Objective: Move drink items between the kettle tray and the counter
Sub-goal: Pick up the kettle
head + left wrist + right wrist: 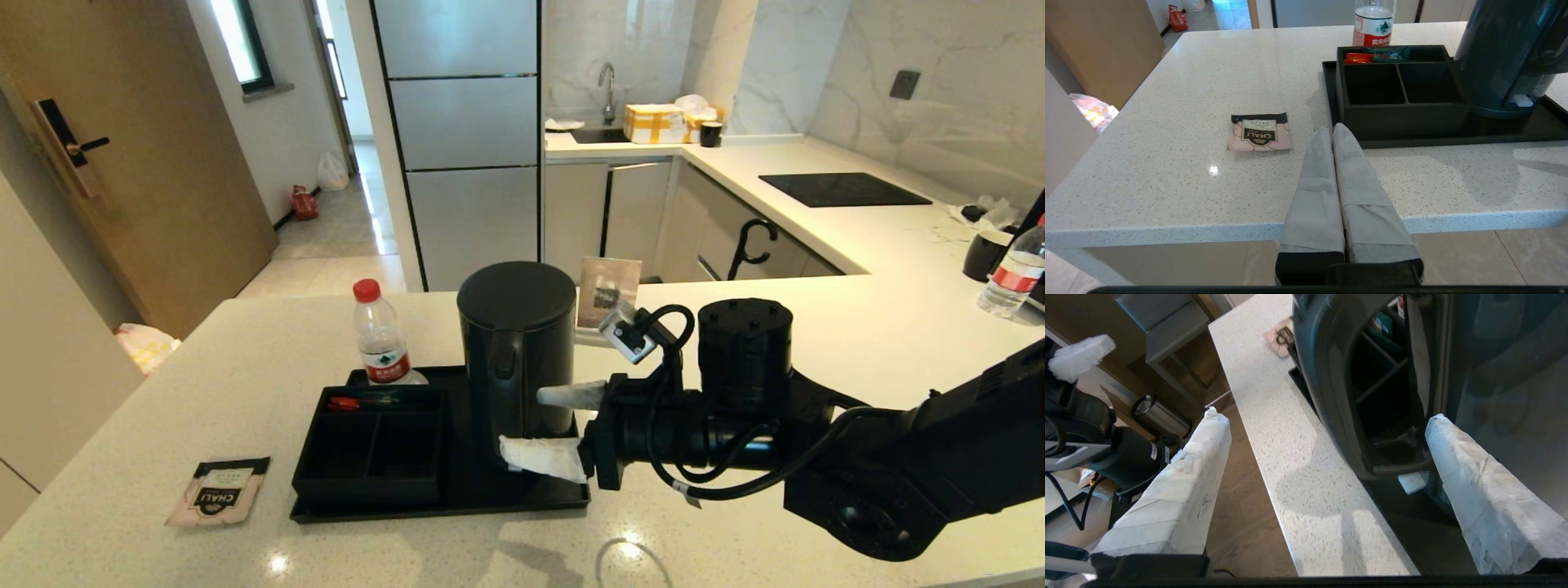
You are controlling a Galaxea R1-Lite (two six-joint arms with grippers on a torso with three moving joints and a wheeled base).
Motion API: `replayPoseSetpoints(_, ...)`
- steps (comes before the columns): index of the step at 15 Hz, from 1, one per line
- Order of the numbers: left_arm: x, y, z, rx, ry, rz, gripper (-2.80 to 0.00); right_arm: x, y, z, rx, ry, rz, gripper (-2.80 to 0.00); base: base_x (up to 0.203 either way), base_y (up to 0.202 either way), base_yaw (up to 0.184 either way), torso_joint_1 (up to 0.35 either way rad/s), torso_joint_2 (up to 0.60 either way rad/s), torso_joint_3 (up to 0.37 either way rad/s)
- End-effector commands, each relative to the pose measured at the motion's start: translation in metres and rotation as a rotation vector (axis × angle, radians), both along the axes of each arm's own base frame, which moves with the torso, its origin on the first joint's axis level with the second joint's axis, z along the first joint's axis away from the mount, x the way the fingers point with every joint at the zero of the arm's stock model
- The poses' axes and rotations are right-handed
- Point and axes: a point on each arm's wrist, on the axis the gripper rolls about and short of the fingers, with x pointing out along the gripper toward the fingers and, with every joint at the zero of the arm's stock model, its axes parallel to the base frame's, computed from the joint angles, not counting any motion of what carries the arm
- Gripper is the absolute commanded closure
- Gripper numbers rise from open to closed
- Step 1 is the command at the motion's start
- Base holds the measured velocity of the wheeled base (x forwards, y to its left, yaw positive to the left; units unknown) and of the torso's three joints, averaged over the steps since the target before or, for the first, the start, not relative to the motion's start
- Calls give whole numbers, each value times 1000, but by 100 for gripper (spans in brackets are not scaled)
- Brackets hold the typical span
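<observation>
Right gripper (543,426) spread wide, fingers (1478,498) flanking the handle of the black kettle (516,343), nothing gripped. Kettle seated on the black tray (457,502). CHALI sachet (219,490) on the counter (245,359), beyond the pressed-together left gripper (1333,132).

Matte, likely plastic kettle (517,351); glossy speckled-stone counter (245,359).

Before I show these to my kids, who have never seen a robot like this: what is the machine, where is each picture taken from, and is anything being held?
It is a two-armed robot at a kitchen counter. One camera looks down from its head; the others sit on each wrist. A black kettle stands on a black tray beside a water bottle; a tea sachet lies on the counter. The right gripper is open beside the kettle's handle, holding nothing. The left gripper is shut, empty, parked below the counter edge.
</observation>
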Motion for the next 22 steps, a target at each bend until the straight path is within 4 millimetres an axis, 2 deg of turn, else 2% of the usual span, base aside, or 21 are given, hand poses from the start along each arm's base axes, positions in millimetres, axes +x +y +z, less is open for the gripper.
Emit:
replayPoseSetpoints(1, 0, 0, 0, 1, -1, -1, 0, 1, 6, 0, 8, -5, 14, -280, 0, 0, 0, 0, 0, 0)
replayPoseSetpoints(8, 0, 0, 0, 0, 0, 0, 0, 2, 12, -2, 9, -3, 24, -280, 0, 0, 0, 0, 0, 0)
replayPoseSetpoints(11, 0, 0, 0, 1, -1, -2, 0, 6, 26, -2, 16, -15, 27, -280, 0, 0, 0, 0, 0, 0)
replayPoseSetpoints(15, 0, 0, 0, 1, -1, -2, 0, 6, 26, -2, 16, -15, 27, -280, 0, 0, 0, 0, 0, 0)
replayPoseSetpoints(17, 0, 0, 0, 0, -1, 0, 0, 6, 42, -5, 21, -25, 46, -280, 0, 0, 0, 0, 0, 0)
replayPoseSetpoints(22, 0, 0, 0, 1, -1, 0, 0, 8, 62, -9, 25, -32, 72, -280, 0, 0, 0, 0, 0, 0)
